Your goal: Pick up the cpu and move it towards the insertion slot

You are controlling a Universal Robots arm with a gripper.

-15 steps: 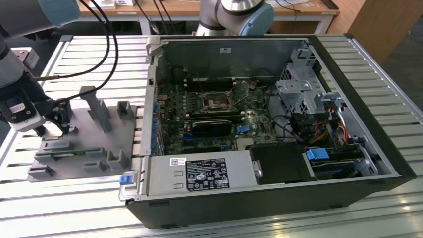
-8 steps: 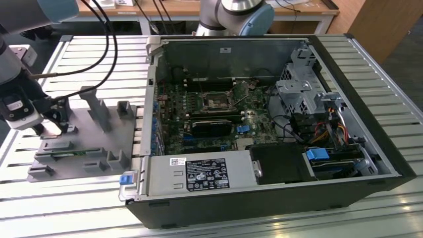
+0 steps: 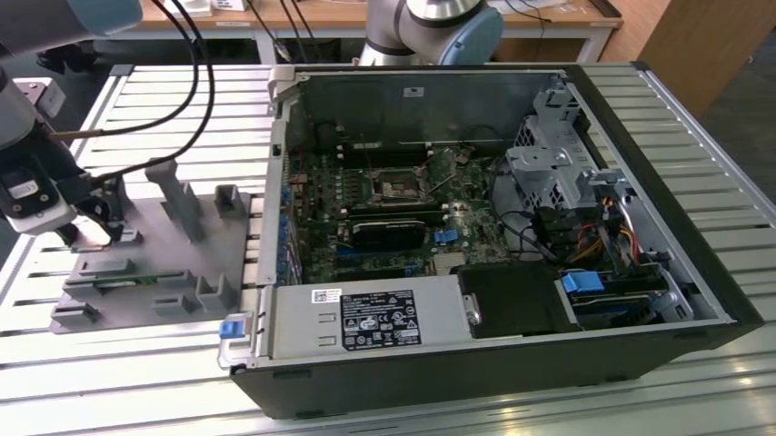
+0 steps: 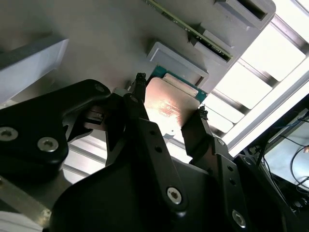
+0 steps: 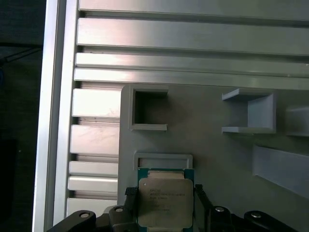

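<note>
Two black fingers (image 4: pixel 146 124) of the claw (image 4: pixel 171 96) are seen pressed against opposite edges of the cpu (image 4: pixel 169 104), so that the chip is held between them. Its silvery top and thin green edge are shown in both wrist views. The cpu is located over the grey fixture plate (image 3: pixel 164 259), just beside a low raised grey frame (image 5: pixel 163 159); whether it has been lifted clear of the plate cannot be told. In the exterior view the claw is placed at the plate's far corner, toward the exterior view's left, with the arm (image 3: pixel 24 109) above it and black cables (image 3: pixel 200 82) trailing from it. The plate is laid on the slatted metal bench (image 3: pixel 122 363), just beside the opened computer case (image 3: pixel 424 386). The insertion slot (image 3: pixel 398 186), a square black socket framed in silvery metal, is seen on the board inside the case, well apart from the claw and toward the exterior view's right. An open square pocket (image 5: pixel 149 108) is seen on the plate near the chip.
</note>
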